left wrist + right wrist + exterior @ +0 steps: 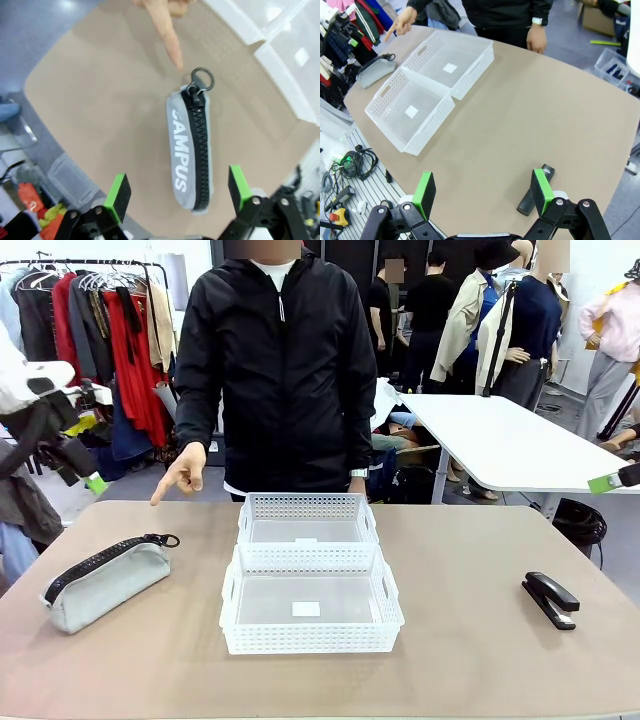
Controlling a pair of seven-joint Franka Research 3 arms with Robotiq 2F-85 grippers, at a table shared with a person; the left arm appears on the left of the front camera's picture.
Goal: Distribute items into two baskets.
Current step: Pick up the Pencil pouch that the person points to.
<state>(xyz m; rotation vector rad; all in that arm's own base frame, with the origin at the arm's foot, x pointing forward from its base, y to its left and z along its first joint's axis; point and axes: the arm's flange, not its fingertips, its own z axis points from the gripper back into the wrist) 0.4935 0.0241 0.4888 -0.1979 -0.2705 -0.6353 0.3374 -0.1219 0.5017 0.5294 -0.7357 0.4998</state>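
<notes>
A grey pouch with a black zipper lies at the table's left. In the left wrist view the pouch sits below and between the fingers of my open left gripper, which hovers above it. A person's finger points at its ring pull. Two white baskets stand mid-table, the near basket touching the far basket. The black stapler lies at the right. My open right gripper hangs above the table with the stapler by its right finger. Both are raised at the picture's sides, left gripper and right gripper.
The person stands at the far edge, one hand pointing down toward the pouch, the other hand hanging down at their side. Bare tabletop lies between baskets and stapler. Cables and tools lie beyond the table edge.
</notes>
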